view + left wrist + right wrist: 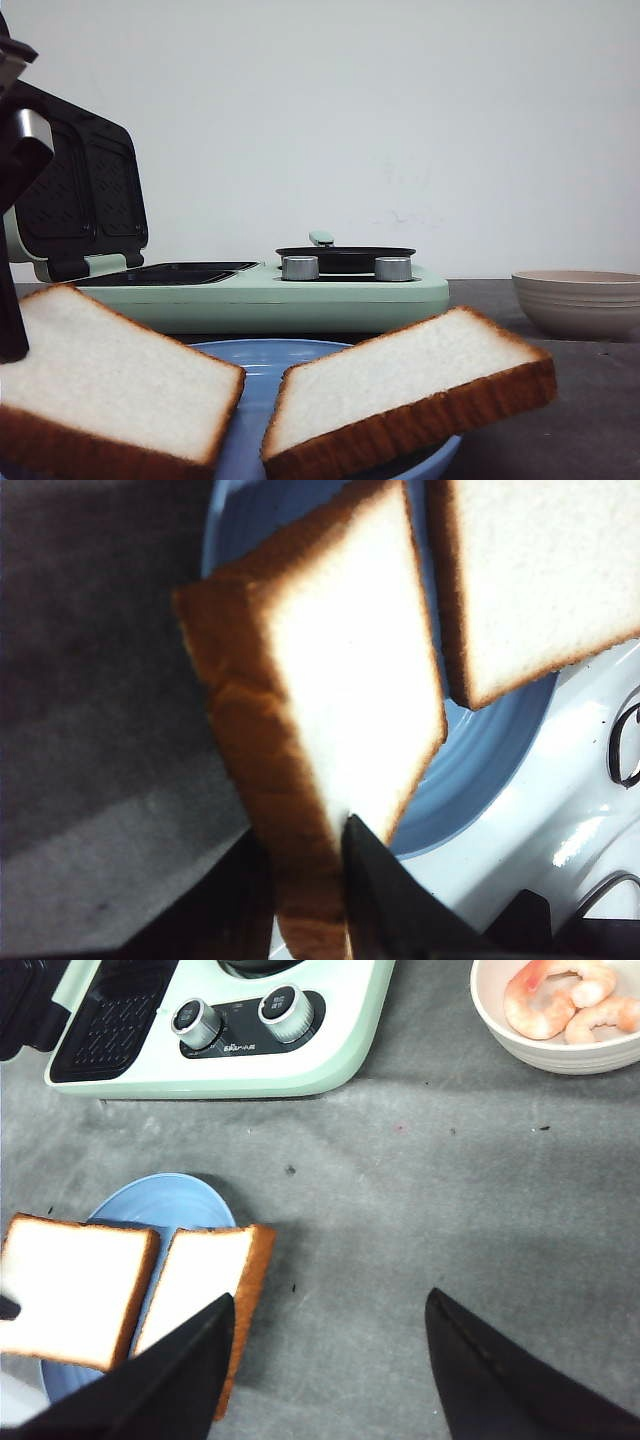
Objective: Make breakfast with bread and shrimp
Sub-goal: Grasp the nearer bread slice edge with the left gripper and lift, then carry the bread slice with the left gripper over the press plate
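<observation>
A: Progress? Nothing is being cooked yet. Both bread slices are being kept at the blue plate point(190, 1195); the shrimp point(560, 1000) is lying in the beige bowl point(580, 300), well right of the plate.

B: Grippers? The left slice point(340, 690) is being pinched at its crust by the left gripper point(310, 880), tilted, one corner raised off the plate. The right gripper point(330, 1360) is being held open beside the plate, the right slice point(205, 1280) leaning on its rim.

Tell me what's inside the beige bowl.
The right wrist view shows pink-orange shrimp in the beige bowl; part of the bowl is cut off by the frame. From the front, its wall hides the contents.
</observation>
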Robot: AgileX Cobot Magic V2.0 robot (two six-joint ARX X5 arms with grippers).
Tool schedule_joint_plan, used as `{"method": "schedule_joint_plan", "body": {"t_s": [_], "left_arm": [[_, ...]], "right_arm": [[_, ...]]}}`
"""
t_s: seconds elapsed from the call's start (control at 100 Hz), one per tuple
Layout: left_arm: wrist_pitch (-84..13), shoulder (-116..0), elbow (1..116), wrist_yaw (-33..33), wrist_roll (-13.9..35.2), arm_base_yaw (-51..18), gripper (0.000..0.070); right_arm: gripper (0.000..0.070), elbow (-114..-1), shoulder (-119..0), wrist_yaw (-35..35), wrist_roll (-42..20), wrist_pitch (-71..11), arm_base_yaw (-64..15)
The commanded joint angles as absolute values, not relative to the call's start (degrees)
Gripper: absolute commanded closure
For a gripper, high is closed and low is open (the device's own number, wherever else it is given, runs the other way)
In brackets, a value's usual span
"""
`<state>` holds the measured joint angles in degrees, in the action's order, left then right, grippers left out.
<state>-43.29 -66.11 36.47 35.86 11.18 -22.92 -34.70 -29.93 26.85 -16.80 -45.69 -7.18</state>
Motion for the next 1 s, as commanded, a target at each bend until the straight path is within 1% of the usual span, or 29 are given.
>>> {"method": "schedule_joint_plan", "body": {"t_s": [0.0, 0.31, 0.49, 0.65, 0.85, 0.99], "left_arm": [[-43.0, -65.0, 36.8, 35.5, 11.3, -23.3, 0.0697], [-41.8, -56.0, 37.0, 34.2, 13.8, -23.3, 0.0697], [-37.4, -51.5, 37.0, 33.2, 17.2, -23.3, 0.0697], [-33.5, -49.6, 37.1, 31.9, 18.9, -23.3, 0.0697], [-29.5, -48.3, 37.9, 26.4, 19.1, -23.3, 0.0697], [-23.0, -48.3, 38.1, 22.2, 19.2, -23.3, 0.0696]], "right_arm": [[0.0323, -35.6, -30.2, 27.0, -17.4, -45.2, -7.3], [0.0323, -35.6, -30.2, 27.0, -17.4, -45.2, -7.3], [0.0323, -35.6, -30.2, 27.0, -17.4, -45.2, -7.3], [0.0323, -35.6, -30.2, 27.0, -17.4, -45.2, -7.3], [0.0323, -35.6, -30.2, 27.0, -17.3, -45.2, -7.3], [0.0323, -35.6, -30.2, 27.0, -17.2, -45.2, -7.3]]}}
